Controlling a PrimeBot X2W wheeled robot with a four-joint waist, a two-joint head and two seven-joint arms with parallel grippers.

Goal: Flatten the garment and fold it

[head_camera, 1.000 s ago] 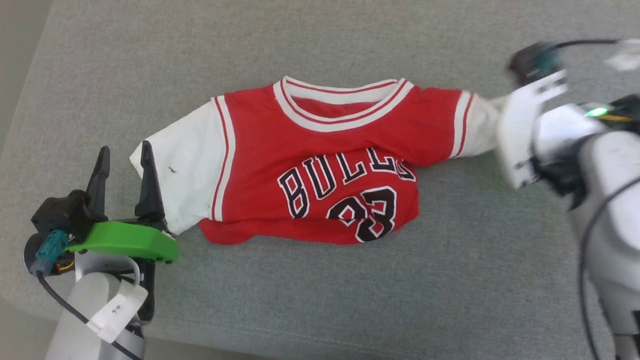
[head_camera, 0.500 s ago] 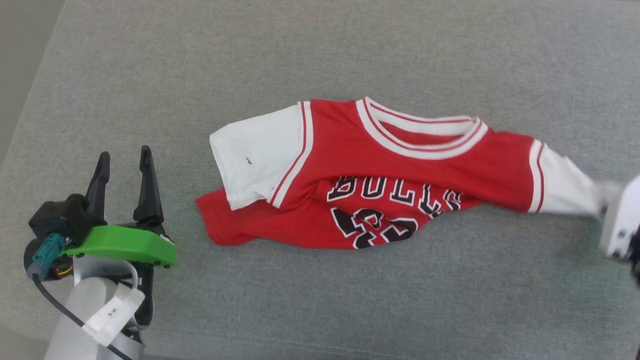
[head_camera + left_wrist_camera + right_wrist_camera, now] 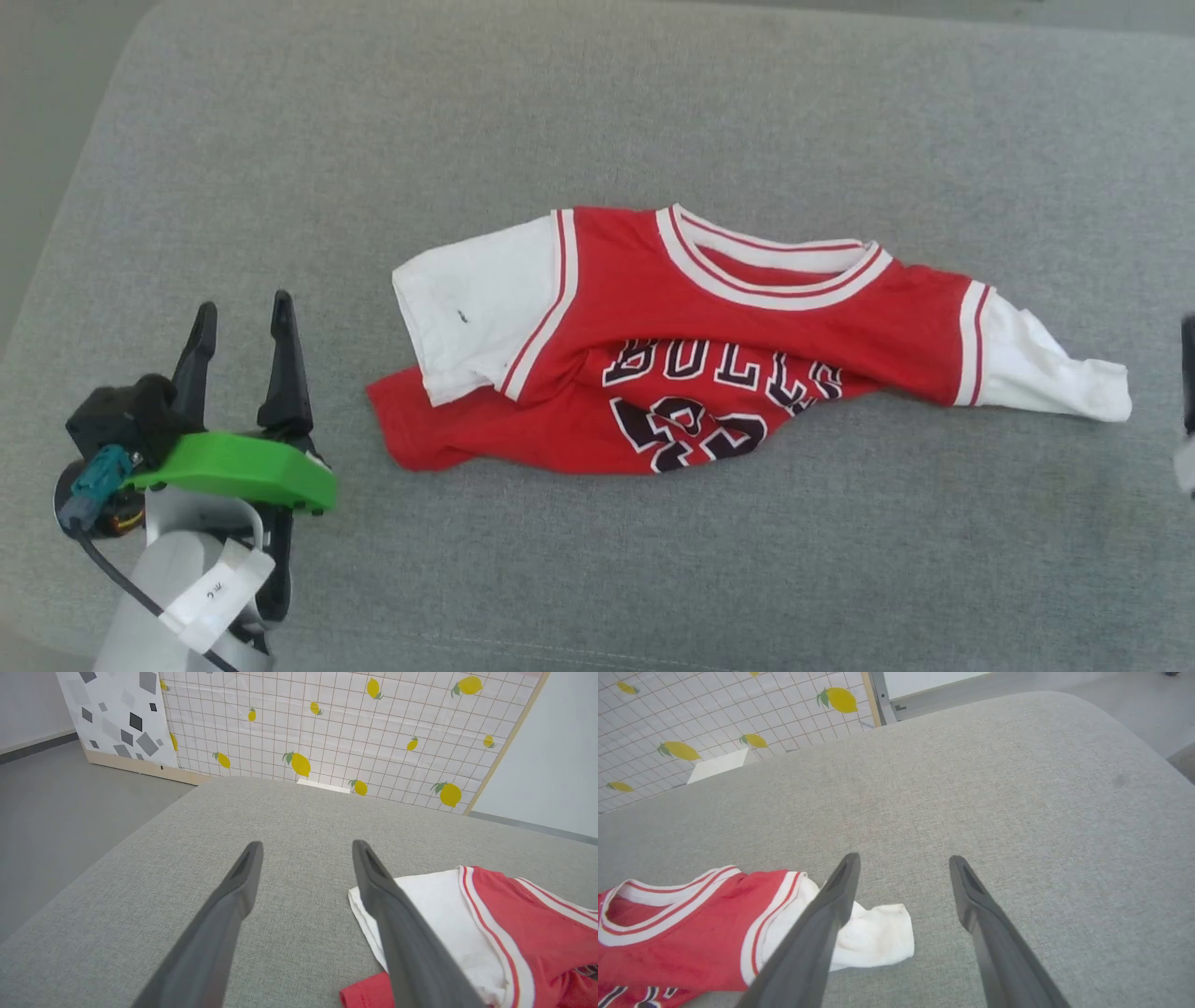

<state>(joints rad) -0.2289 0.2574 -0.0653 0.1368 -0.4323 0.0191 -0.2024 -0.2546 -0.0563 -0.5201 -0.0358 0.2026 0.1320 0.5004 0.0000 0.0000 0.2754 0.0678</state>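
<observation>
Shirt [image 3: 709,308] is laid rumpled on the grey worktop [image 3: 653,579], long axis running sleeve to sleeve between the tools. Left tool [image 3: 243,303] and right tool [image 3: 904,857] are both spread wide, nothing held. The right sleeve [image 3: 873,933] is seen just beside the right tool, judged the nearer. The bunched hem [image 3: 485,448] is made plain in the head view, the sleeve ends in the wrist views.

One shirt [image 3: 709,345] with two white sleeves. One grey cushion [image 3: 597,112]. One left end effector [image 3: 244,303] and one right end effector [image 3: 904,857], two fingers each. One lemon-print board [image 3: 327,718] and one speckled board [image 3: 117,714].
</observation>
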